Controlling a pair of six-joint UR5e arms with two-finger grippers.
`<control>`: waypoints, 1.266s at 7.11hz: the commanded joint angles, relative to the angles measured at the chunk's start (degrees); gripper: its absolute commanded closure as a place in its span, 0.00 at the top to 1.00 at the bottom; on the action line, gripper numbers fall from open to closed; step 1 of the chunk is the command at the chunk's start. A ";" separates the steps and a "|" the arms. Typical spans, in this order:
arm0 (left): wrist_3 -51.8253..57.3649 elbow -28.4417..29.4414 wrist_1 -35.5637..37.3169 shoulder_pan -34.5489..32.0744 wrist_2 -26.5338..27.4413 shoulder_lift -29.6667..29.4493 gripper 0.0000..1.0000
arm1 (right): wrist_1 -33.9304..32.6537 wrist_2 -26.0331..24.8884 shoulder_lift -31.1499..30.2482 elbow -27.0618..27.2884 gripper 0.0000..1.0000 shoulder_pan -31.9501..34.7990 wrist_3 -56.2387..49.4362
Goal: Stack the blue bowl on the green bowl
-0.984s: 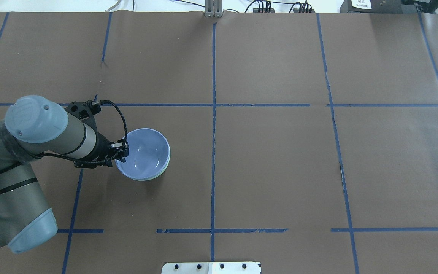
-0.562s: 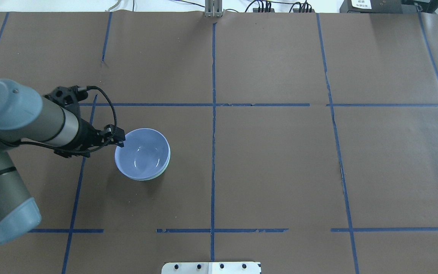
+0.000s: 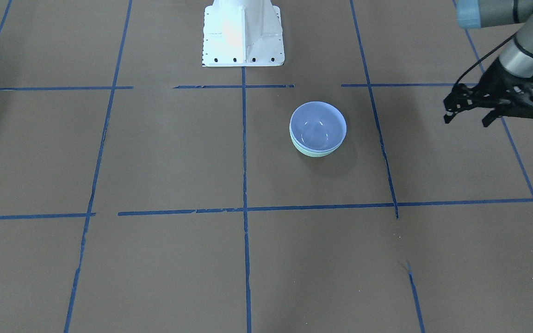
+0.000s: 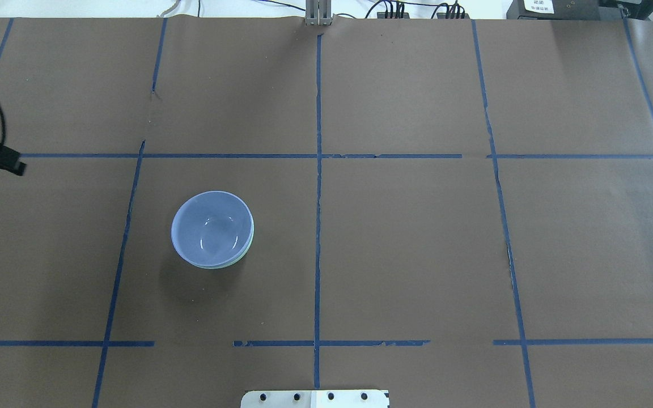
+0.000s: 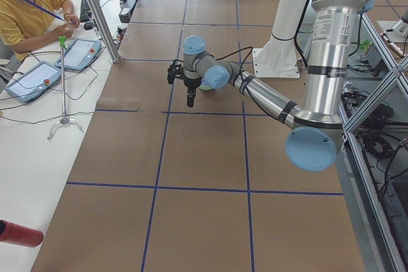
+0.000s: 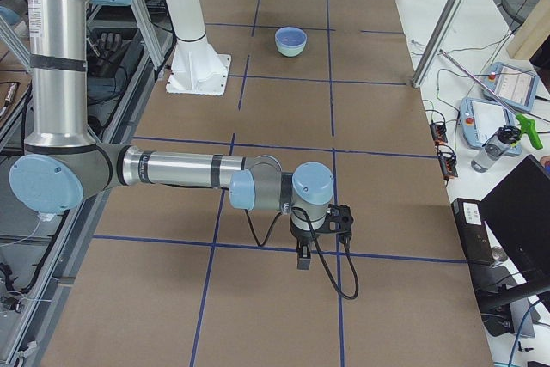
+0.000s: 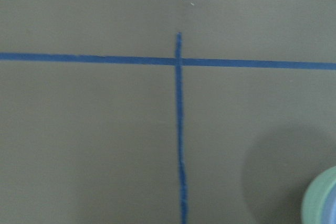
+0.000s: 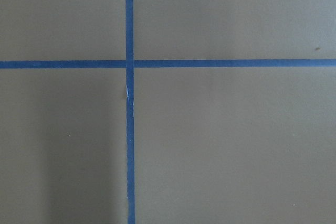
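Fingers on the left arm (image 3: 451, 108) stand spread wide with nothing between them, hanging above the brown worktop (image 3: 155, 152) near its edge on the robot's left. They are well apart from both bowls. In the overhead view only a dark tip of these fingers and a loop of black cable show at the picture's left border.

As for the right arm's fingers (image 6: 302, 257), they are wide open. They show only in the side view from the right, small and pointing down at the worktop beside a crossing of blue tape lines (image 6: 331, 254), far along the worktop from the bowls. The right wrist camera sees only bare brown paper and a tape crossing.

The blue bowl (image 4: 212, 226) sits upright inside the green bowl (image 4: 250, 241), nested deep, so that only a thin mint crescent shows past the blue rim. From the front camera the blue bowl (image 3: 317, 124) is open upward and glossy, with the green bowl (image 3: 313, 153) peeping out below it. The stacked pair rests on the worktop in the left half, inside one taped square, just left of the centre tape line (image 4: 318, 226). The left wrist camera catches a sliver of the green rim (image 7: 316, 203) at its lower right corner.

A white robot base (image 3: 243, 32) stands behind the bowls in the front view.
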 commanded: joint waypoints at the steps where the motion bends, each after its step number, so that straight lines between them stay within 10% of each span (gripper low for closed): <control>1: 28.33 4.88 4.59 -14.15 -1.30 6.00 1.00 | 0.00 -0.03 0.00 0.00 1.00 0.00 0.00; 3: 34.33 9.54 4.51 -27.95 -2.88 10.31 1.00 | 0.00 -0.03 0.00 0.00 1.00 0.00 0.00; 9: 34.16 11.59 4.07 -28.10 -7.46 11.39 1.00 | 0.00 0.06 0.00 0.00 1.00 0.00 0.00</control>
